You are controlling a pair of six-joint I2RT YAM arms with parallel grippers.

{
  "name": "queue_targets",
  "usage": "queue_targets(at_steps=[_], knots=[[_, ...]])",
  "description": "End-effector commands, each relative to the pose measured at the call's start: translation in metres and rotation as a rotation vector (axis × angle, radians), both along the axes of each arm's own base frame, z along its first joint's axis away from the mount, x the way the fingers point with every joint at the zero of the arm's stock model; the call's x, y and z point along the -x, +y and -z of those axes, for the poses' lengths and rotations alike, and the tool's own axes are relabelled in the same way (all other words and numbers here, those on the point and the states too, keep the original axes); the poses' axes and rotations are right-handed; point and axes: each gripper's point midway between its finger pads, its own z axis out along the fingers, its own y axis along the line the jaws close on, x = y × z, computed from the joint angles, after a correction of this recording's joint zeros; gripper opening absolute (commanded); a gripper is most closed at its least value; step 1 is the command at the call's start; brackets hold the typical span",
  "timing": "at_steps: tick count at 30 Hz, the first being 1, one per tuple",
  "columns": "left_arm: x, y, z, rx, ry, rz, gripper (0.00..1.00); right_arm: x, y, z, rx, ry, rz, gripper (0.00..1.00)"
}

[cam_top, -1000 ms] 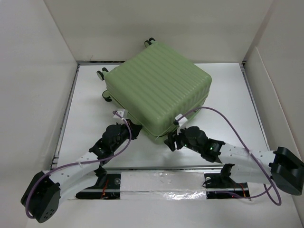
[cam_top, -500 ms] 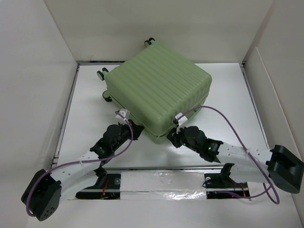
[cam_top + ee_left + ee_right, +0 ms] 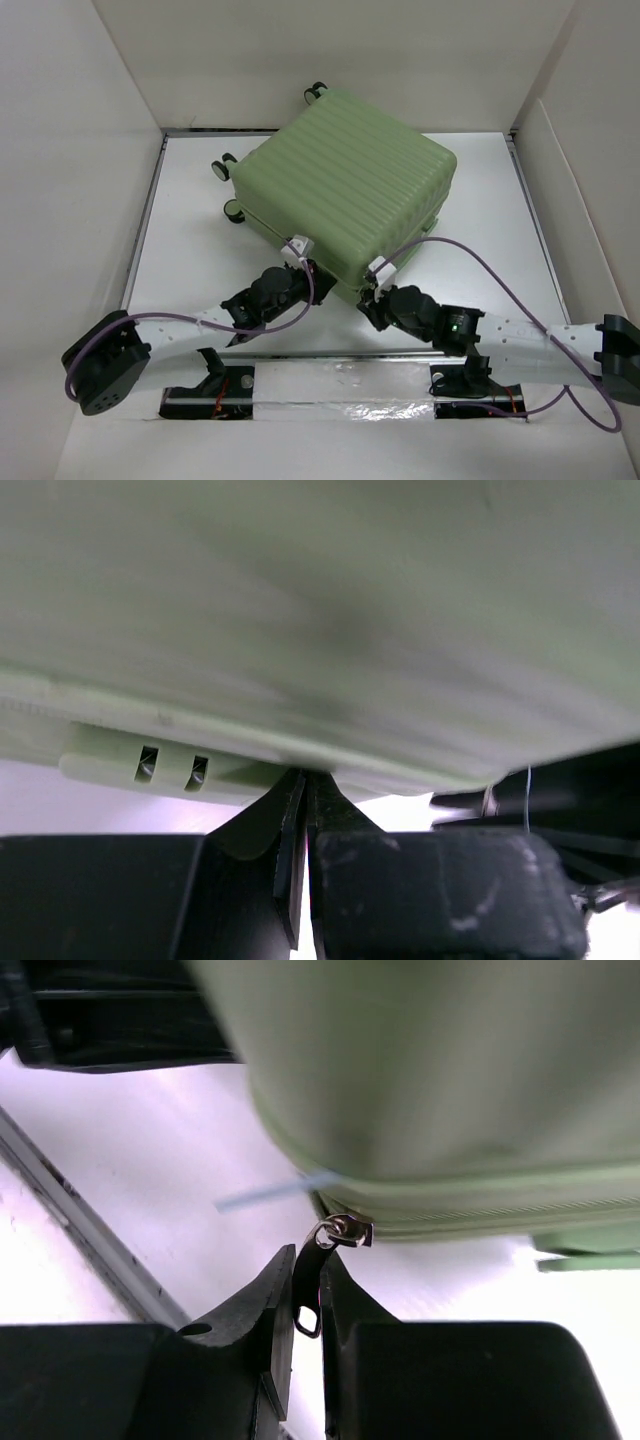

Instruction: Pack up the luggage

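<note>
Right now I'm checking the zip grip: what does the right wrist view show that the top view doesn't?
Only the right wrist view: the zipper pull pinched in the right hand, a pale blue strip at the seam. Only the top view: the ribbed shell, the wheels, the left hand at the near edge. Both: the pale green suitcase with the right hand at it.

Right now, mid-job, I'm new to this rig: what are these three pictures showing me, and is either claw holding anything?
Two robot arms, each ending in a two-finger claw, work on a white table. The overhead view looks down from behind them; the other two views come from cameras on the wrists. The luggage, a closed green suitcase, lies flat. The right gripper pinches the metal zipper pull at its seam. The left gripper is shut against the seam too; what it holds, if anything, is hidden.
</note>
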Motion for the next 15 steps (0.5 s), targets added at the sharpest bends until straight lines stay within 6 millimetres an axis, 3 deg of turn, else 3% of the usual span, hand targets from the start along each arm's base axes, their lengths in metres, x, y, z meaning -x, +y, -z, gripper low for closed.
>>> queue_targets(at_steps=[1,2,3,4,5,7,8,9,11,12,13,14,15], knots=[[-0.028,-0.026,-0.071,0.216,-0.105,-0.072,0.00,0.072,0.052,-0.053,-0.166,0.060,-0.300,0.00],[-0.031,-0.031,-0.065,0.201,-0.092,-0.085,0.00,0.079,0.057,-0.057,-0.175,0.063,-0.321,0.00],[-0.030,-0.040,-0.069,0.210,-0.090,-0.076,0.00,0.085,0.067,-0.073,-0.215,0.057,-0.339,0.00],[-0.031,-0.050,-0.080,0.228,-0.102,-0.067,0.00,0.088,0.074,-0.075,-0.221,0.059,-0.338,0.00],[-0.034,-0.057,-0.073,0.206,-0.093,-0.075,0.00,0.094,0.084,-0.086,-0.262,0.043,-0.352,0.00],[-0.033,-0.073,-0.083,0.212,-0.108,-0.047,0.00,0.080,0.093,-0.091,-0.282,0.010,-0.288,0.00],[-0.033,-0.077,-0.078,0.199,-0.100,-0.036,0.00,0.073,0.095,-0.092,-0.296,-0.006,-0.247,0.00],[-0.034,-0.077,-0.079,0.197,-0.100,-0.035,0.01,0.053,0.093,-0.094,-0.339,-0.053,-0.137,0.00],[-0.039,-0.065,-0.086,0.194,-0.106,-0.082,0.17,0.034,0.085,-0.091,-0.378,-0.089,-0.015,0.00],[-0.040,-0.057,-0.079,0.159,-0.087,-0.100,0.41,0.025,0.081,-0.091,-0.411,-0.090,0.040,0.00],[-0.042,-0.047,-0.082,0.156,-0.082,-0.122,0.53,0.021,0.079,-0.088,-0.438,-0.069,0.067,0.00],[-0.048,-0.028,-0.101,0.200,-0.082,-0.171,0.62,0.020,0.072,-0.077,-0.433,-0.062,0.070,0.00],[-0.047,-0.015,-0.096,0.168,-0.053,-0.193,0.75,0.020,0.072,-0.078,-0.459,-0.063,0.070,0.00]])
